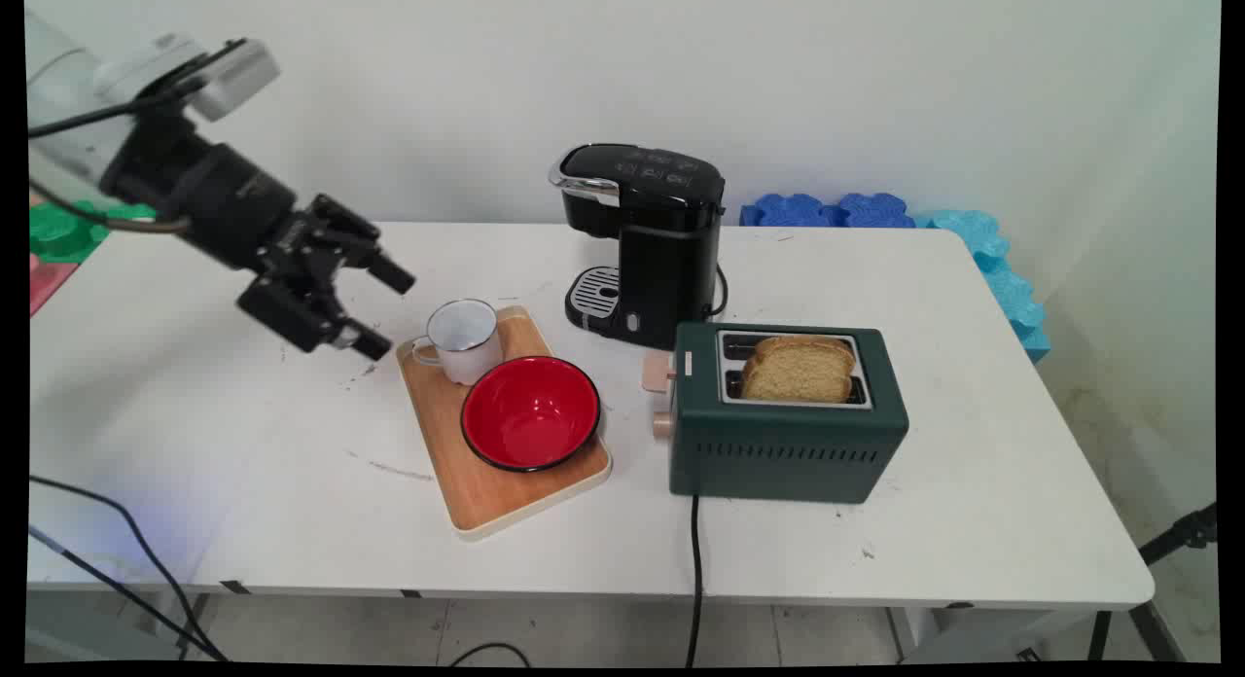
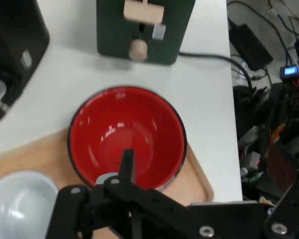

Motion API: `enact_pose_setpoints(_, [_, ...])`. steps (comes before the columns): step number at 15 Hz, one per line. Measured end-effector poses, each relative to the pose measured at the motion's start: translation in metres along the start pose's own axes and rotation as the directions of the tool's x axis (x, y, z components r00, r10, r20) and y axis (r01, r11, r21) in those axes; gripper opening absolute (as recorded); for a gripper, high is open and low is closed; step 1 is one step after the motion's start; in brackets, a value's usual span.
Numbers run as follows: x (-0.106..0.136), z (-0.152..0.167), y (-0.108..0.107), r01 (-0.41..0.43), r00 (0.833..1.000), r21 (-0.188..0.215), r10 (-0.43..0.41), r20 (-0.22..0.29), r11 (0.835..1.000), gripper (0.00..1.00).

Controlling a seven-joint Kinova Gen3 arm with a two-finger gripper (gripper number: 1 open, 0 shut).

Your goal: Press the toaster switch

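Open fingers (image 1: 381,307) hover beside white mug (image 1: 464,338); no lettering legible.

We take this for a robotics lab dressed as a breakfast corner: a plain white table (image 1: 875,551) against a bare wall, foam mats (image 1: 827,211) stacked behind, a tripod leg (image 1: 1182,536), and tangled cables and electronics (image 2: 269,99) beside it.

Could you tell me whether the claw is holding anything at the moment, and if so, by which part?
Nothing is held: the claw is open and empty, just left of the mug on the tray.
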Motion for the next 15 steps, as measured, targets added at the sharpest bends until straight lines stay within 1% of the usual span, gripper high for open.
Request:
enact_pose_setpoints(2, [0.021, 0.010, -0.003, -0.013, 1.000, -0.004, 0.013, -0.007, 1.000, 1.00])
enact_pose_setpoints(4, [0.034, 0.018, -0.005, -0.022, 1.000, -0.005, 0.021, -0.013, 1.000, 1.00])
enact_pose_setpoints(7, [0.053, 0.032, -0.009, -0.033, 0.999, -0.004, 0.033, -0.020, 0.999, 1.00])
enact_pose_setpoints(13, [0.087, 0.076, -0.020, -0.060, 0.998, 0.010, 0.060, -0.028, 0.998, 1.00])
enact_pose_setpoints(14, [0.091, 0.083, -0.021, -0.062, 0.998, 0.011, 0.062, -0.028, 0.998, 0.00])
enact_pose_setpoints(15, [0.095, 0.090, -0.022, -0.063, 0.998, 0.012, 0.064, -0.027, 0.998, 0.00])
